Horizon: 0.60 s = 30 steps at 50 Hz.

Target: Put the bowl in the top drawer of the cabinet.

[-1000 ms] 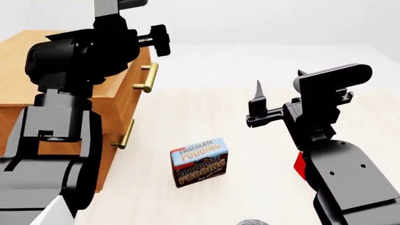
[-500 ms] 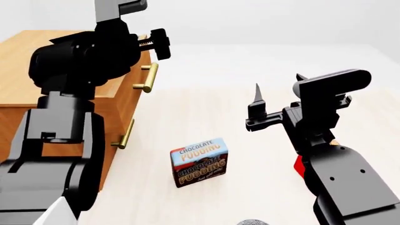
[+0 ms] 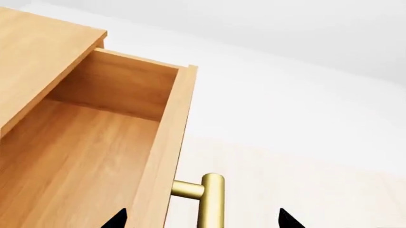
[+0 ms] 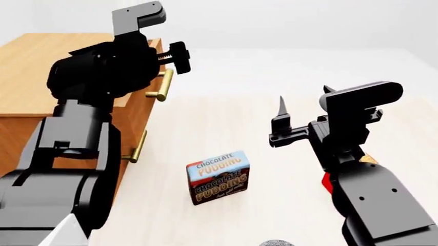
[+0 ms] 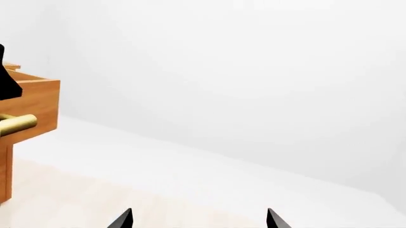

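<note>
Biggest thing first: the cabinet (image 4: 27, 77) sits off to my left, and its top drawer (image 3: 95, 142) is pulled partly open. My left wrist camera looks straight into it and the wooden bottom is bare, nothing in there. So I'd call the opening part still under way and the actual bowl part not started.

My left arm is up over the drawer front, with the left gripper (image 4: 174, 54) just beside the brass handle (image 3: 209, 199). In the wrist view the two black fingertips (image 3: 117, 219) sit spread to either side of the handle with clear space around them, so those fingers are released and not holding anything.

My right gripper (image 4: 301, 115) hangs over the table (image 4: 226, 118), well apart from the cabinet. Its tips are spread wide in its wrist view too, with nothing between them, so it's empty and let go.

Then there's a pudding box (image 4: 217, 177) standing on the table between my arms, not part of the job.

The bowl (image 4: 276, 242): only a sliver of something grey and speckled peeks in at the bottom edge of the head view, close to my body. I'm guessing that's it, can't say for sure. Still to do: finish opening the drawer, grab the bowl, carry it over, drop it in the drawer.
</note>
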{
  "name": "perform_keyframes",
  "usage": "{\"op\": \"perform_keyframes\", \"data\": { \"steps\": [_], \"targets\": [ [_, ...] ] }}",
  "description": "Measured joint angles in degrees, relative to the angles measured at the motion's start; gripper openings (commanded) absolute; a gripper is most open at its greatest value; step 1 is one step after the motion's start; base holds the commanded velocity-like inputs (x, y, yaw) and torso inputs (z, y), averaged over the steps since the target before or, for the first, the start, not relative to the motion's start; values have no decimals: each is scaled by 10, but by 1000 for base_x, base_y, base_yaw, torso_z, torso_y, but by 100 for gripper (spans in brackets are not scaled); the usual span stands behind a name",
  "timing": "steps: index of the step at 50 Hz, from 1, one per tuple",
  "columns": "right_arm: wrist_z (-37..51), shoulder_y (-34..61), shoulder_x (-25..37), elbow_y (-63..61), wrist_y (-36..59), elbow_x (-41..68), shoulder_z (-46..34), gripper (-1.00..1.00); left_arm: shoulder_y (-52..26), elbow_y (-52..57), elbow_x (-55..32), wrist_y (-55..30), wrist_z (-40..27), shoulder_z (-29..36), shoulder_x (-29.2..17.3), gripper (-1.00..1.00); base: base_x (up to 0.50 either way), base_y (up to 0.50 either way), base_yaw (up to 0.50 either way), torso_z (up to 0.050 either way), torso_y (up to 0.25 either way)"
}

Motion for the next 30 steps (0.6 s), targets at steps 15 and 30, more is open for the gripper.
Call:
{"op": "perform_keyframes", "data": {
  "steps": [15,30],
  "targets": [
    [1,-8,2,2,-6,4,0,100,6,22,-45,-27,-42,-14,5,100,0,0,0,0,0],
    [3,-20,7,-12,-1,11,6,100,6,57,-140,-79,-106,-48,7,100,0,0,0,0,0]
  ]
}}
